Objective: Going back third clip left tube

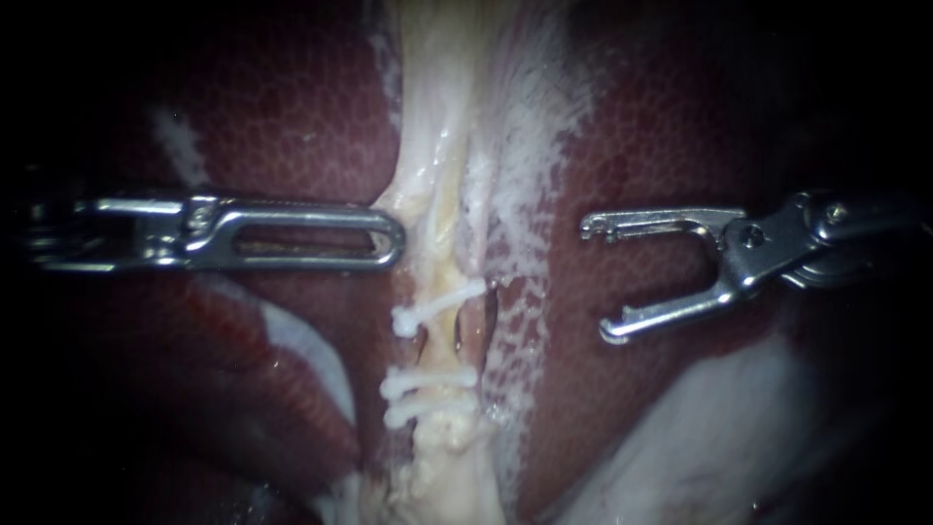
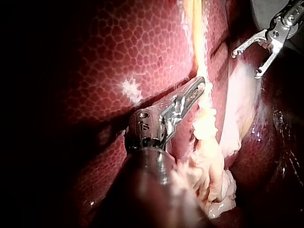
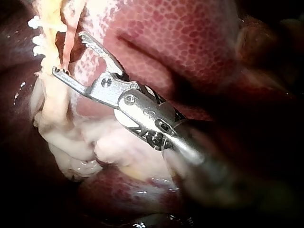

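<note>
The right instrument (image 1: 598, 282) comes in from the right as a bright steel shaft ending in a forked claw with hooked tips. That claw is spread wide and holds nothing. It hangs over the liver, clear of the tube and its clips. The right wrist view (image 3: 69, 53) shows the same open fork with a toothed inner edge, its tips near the pale strand but not on it.

The left instrument (image 1: 394, 238) reaches in from the left with a long, slotted steel claw. The two halves are pressed together, and the rounded tip lies against the left edge of the pale tissue. In the left wrist view (image 2: 202, 85) the closed tip touches the yellowish strand in the same way.

Beneath them runs the pale cream tube (image 1: 442, 233), up and down through the middle of the endoscope view. Three white plastic clips cross it. The upper white clip (image 1: 437, 306) sits tilted, just below the left claw's tip. The two lower white clips (image 1: 428, 381) lie close together, nearly level, a little apart from the upper one.

White filmy tissue (image 1: 525, 146) spreads along the tube's right side. Behind all this is the dark red, finely mottled liver (image 1: 292, 126), on both sides of the tube.
</note>
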Available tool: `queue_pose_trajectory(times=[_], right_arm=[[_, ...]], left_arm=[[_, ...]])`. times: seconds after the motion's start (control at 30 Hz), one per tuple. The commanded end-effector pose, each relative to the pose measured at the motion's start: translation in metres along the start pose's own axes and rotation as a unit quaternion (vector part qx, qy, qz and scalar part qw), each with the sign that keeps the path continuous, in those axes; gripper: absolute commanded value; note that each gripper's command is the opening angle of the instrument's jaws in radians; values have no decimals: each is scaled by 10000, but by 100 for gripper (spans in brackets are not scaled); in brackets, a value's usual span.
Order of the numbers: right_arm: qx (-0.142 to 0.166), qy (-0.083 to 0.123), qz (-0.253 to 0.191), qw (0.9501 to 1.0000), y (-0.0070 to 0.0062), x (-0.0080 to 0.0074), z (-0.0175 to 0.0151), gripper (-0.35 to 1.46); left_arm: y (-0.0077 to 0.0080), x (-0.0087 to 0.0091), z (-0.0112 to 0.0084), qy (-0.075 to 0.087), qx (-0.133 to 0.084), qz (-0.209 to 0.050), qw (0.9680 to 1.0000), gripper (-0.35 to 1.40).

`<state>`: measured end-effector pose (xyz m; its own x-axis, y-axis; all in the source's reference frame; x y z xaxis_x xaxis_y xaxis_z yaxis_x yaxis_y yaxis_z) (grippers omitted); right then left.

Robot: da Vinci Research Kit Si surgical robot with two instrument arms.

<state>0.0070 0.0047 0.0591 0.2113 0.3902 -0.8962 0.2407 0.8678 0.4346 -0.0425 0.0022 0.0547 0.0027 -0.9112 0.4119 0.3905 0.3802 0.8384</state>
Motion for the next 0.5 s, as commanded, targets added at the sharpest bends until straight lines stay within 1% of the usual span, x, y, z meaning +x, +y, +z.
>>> queue_pose_trajectory(times=[0.03, 0.5], right_arm=[[1, -1, 0, 10000, 0, 0, 0, 60], [1, 0, 0, 10000, -2, 1, 1, 60]], left_arm=[[1, 1, 2, 7, 6, -9, 10000, -35], [14, 8, 17, 60, -9, -10, 10000, -35]])
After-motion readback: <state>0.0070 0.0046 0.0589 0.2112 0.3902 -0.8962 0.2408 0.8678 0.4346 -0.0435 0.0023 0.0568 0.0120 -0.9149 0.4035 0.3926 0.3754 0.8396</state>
